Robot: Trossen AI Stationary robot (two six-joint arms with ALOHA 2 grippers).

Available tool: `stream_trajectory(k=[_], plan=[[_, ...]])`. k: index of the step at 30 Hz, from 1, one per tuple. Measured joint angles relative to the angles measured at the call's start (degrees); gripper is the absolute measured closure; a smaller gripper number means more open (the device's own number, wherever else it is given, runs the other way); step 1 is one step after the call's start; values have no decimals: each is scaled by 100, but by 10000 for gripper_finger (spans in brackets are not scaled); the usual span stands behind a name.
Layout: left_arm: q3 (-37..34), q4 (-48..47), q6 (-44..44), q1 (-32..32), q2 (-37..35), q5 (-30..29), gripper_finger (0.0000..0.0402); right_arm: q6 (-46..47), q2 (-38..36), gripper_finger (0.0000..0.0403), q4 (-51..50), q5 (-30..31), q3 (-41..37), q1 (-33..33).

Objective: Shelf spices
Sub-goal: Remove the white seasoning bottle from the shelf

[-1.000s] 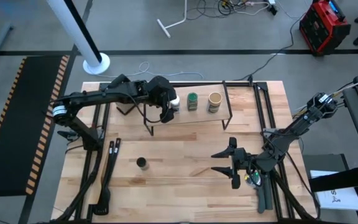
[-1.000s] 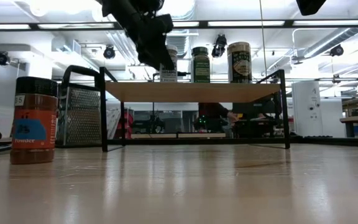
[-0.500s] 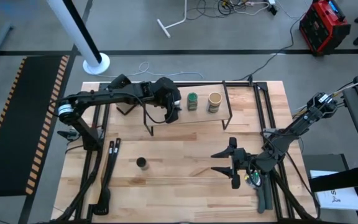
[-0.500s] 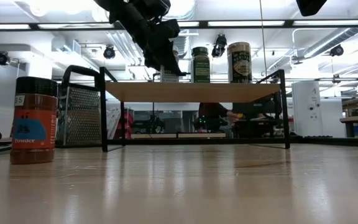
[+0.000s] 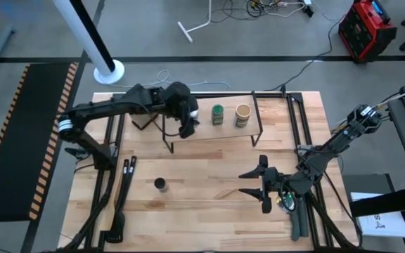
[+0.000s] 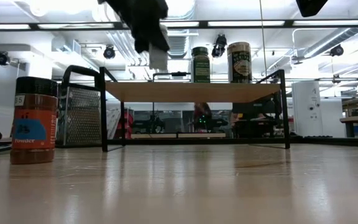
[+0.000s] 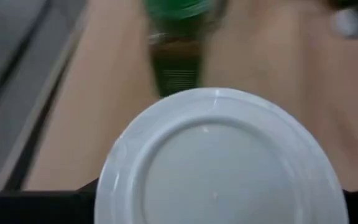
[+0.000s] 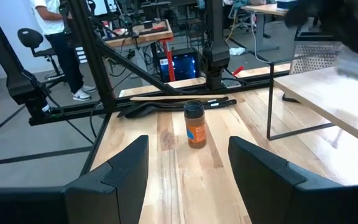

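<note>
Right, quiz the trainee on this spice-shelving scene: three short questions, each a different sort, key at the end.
1. True or false: the dark-lidded jar stands on the table, not on the shelf.
2. How many jars stand on the shelf's board? A one, B two, C four.
3. Fill in: the left end effector grips the ____-lidded jar.

Key: 1 true. 2 B, the green-lidded jar and the tan jar. 3 white; the white-lidded jar hangs above the board.
</note>
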Motion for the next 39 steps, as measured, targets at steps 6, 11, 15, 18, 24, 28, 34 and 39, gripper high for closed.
stream_trajectory(k=[6,11,15,18,24,28,34,39], plan=[[-72,-123,-565,-925,-307,565,220,10,0,204,-4,0,0,0],[-258,-57,-903,-2334,-321,327,220,33,0,204,-4,0,-2,0],[-694,451,-1202,-3287,-321,-468,220,31,0,204,-2,0,-2,0],[-1280,1297,-1611,-3642,-321,-849,220,34,0,204,0,0,-2,0],[-2722,3185,-2442,-3759,-321,-998,215,139,0,204,5,0,-2,0],[-3234,3497,-2550,-3759,-321,-1290,217,138,0,204,7,0,-2,0],[-3463,3509,-2556,-3759,-321,-1704,214,131,0,204,5,2,-2,0],[-3463,3806,-2615,-3806,-321,-1751,217,131,0,204,7,3,-2,0]])
